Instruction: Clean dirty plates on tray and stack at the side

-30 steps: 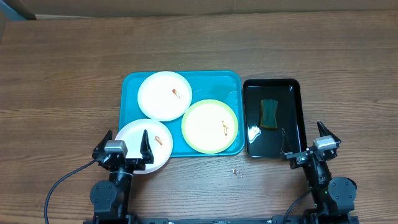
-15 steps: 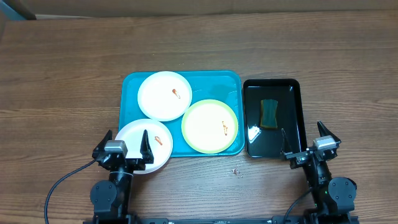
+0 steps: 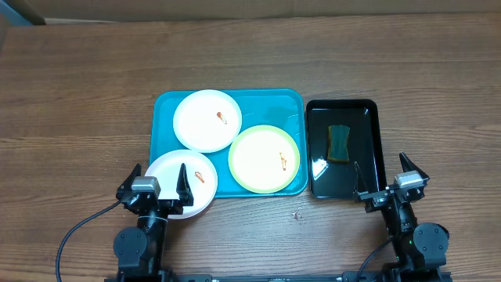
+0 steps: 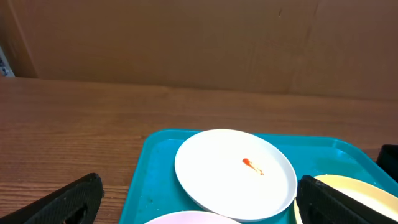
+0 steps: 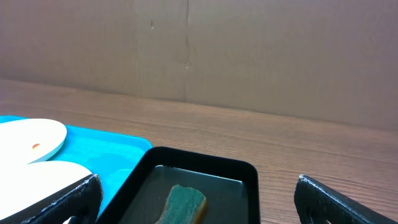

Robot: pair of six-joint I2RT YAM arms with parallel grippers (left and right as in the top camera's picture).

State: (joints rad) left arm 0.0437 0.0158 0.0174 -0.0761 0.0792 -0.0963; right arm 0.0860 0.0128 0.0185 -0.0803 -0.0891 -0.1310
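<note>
From overhead we see all three plates together. On the turquoise tray (image 3: pixel 168 106), which is smooth plastic with rounded corners and a raised rim, one white plate (image 3: pixel 207 120) lies at the far left. The pale yellow-green plate (image 3: pixel 264 159) lies at the near right, and the edges of these two meet. The second white plate (image 3: pixel 200 196) overhangs the tray's near-left corner, partly over the wood-grain table (image 3: pixel 78 94). Each plate is round and flat and bears a small orange-red smear.

The left wrist view adds the far plate's shallow profile and a brown cardboard wall (image 4: pixel 186 43) beyond the tray. The right wrist view shows a glossy black tray (image 5: pixel 205 167) just right of the turquoise one. A green sponge (image 5: pixel 186 204) lies inside it.

The left gripper (image 3: pixel 160 171) sits at the tray's near-left corner above the overhanging plate, with its fingers spread wide and holding nothing. The right gripper (image 3: pixel 383 176), off the tray's near-right side, is likewise spread and empty.
</note>
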